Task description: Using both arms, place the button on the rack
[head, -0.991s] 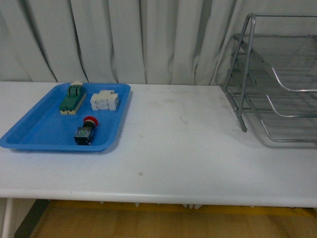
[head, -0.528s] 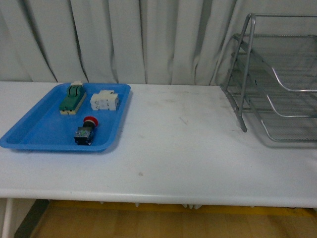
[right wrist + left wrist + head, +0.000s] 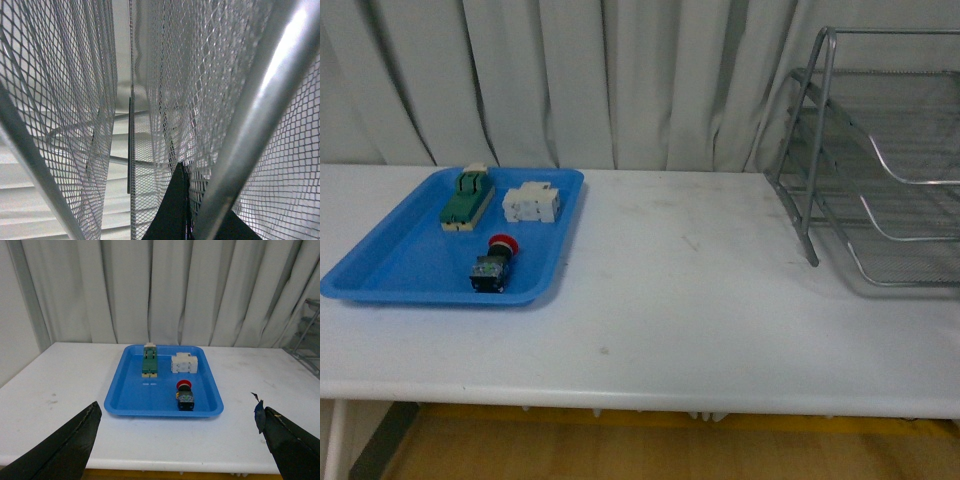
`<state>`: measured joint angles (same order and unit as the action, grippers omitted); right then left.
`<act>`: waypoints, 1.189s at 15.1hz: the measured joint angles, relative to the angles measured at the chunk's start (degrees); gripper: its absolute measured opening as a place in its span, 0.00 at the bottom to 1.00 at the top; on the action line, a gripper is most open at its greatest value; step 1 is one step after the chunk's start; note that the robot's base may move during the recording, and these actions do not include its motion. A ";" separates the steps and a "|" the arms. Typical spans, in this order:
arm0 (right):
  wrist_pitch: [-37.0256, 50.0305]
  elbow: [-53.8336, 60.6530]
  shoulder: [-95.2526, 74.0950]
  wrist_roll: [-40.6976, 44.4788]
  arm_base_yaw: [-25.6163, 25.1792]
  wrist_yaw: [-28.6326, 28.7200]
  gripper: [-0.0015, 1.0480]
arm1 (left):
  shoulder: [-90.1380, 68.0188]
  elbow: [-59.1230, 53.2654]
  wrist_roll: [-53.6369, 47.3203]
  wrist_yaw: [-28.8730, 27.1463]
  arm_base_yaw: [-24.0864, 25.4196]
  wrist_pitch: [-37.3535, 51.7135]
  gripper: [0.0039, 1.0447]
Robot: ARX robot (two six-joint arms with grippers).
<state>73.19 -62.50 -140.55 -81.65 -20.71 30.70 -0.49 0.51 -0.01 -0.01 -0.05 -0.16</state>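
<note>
With the button (image 3: 492, 262) lying in the blue tray (image 3: 380, 270) ahead of the wide-spread left fingers (image 3: 70, 445), the pressed-together right fingers (image 3: 172, 210), close among the rack (image 3: 817, 150) mesh, could snag it when moved.

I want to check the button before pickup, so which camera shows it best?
The left wrist view: the button sits near centre in the tray, red cap and black body clear, nothing covering it. The front view shows it too, off to the left. The right wrist view shows only rack mesh.
</note>
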 joint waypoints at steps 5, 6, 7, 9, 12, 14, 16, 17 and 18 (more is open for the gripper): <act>0.63 8.39 3.96 1.75 -2.19 1.14 0.02 | 0.00 0.00 0.00 0.00 0.00 0.00 0.94; 0.81 10.49 4.72 1.84 -2.62 1.38 0.03 | 0.00 0.00 0.00 0.02 0.00 0.00 0.94; 1.57 18.01 7.78 2.67 -4.66 2.40 0.02 | 0.00 0.00 0.00 0.00 0.00 0.00 0.94; 1.92 21.97 9.22 2.89 -6.32 3.39 0.02 | 0.00 0.00 0.00 0.02 0.00 -0.02 0.94; 2.43 26.91 10.97 2.99 -8.35 4.76 0.02 | 0.00 0.00 0.00 0.00 0.00 -0.04 0.94; 2.45 28.68 11.76 3.78 -9.03 4.96 0.05 | 0.00 0.00 0.00 0.00 0.00 -0.02 0.94; 1.42 29.38 12.15 4.11 -10.16 4.31 0.32 | 0.00 0.00 0.00 0.00 0.00 -0.02 0.94; 0.94 29.81 12.50 3.50 -10.97 3.63 0.44 | 0.00 0.00 0.00 0.00 0.00 0.00 0.94; 0.50 30.42 13.27 3.13 -11.21 3.13 0.57 | 0.00 0.00 0.00 0.02 0.00 -0.02 0.94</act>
<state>73.69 -32.08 -127.28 -78.52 -31.92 33.82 -0.49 0.51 -0.01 0.01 -0.05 -0.19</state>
